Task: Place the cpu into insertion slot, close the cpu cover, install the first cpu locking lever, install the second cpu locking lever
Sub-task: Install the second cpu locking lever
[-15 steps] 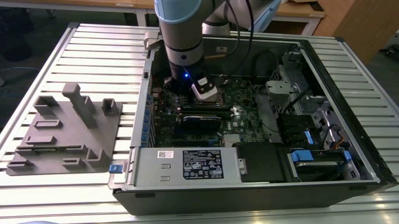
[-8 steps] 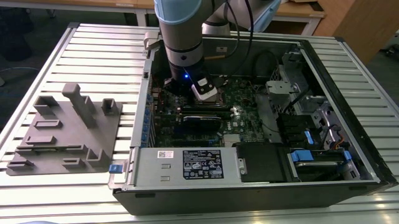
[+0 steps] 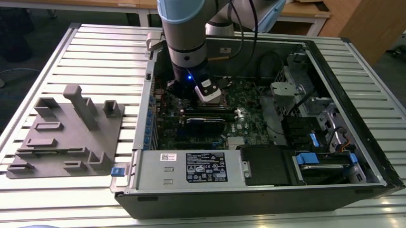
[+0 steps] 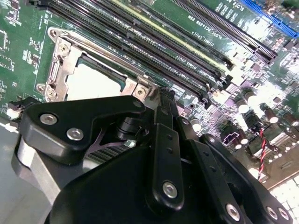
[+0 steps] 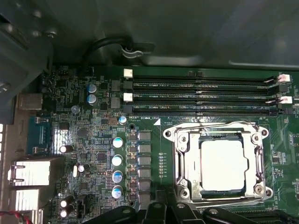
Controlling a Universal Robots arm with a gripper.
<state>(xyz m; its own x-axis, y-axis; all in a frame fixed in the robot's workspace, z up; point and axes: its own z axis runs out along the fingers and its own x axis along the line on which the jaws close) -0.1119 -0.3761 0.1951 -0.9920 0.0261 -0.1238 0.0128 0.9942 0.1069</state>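
Note:
The cpu (image 5: 222, 165), a pale silver square, sits in the insertion slot (image 5: 219, 136) on the green motherboard; it also shows in the second wrist view (image 4: 93, 81). The cpu cover (image 5: 184, 163), a metal frame, lies flat around the chip, and its frame (image 4: 63, 60) is seen again from the other wrist camera. A thin locking lever wire (image 5: 210, 122) runs along the socket's side nearest the long memory slots. My gripper (image 5: 166, 209) is shut with nothing in it, its tip (image 4: 161, 95) just beside the socket's edge. In the exterior view the gripper (image 3: 206, 95) reaches down into the open computer case.
Long black memory slots (image 5: 201, 95) run beside the socket. Capacitors (image 5: 117, 161) stand in a row on its other side. In the case, a labelled power supply (image 3: 203, 166) and drive bays (image 3: 317, 142) crowd the near side. A grey fixture (image 3: 70, 133) lies at the exterior view's left.

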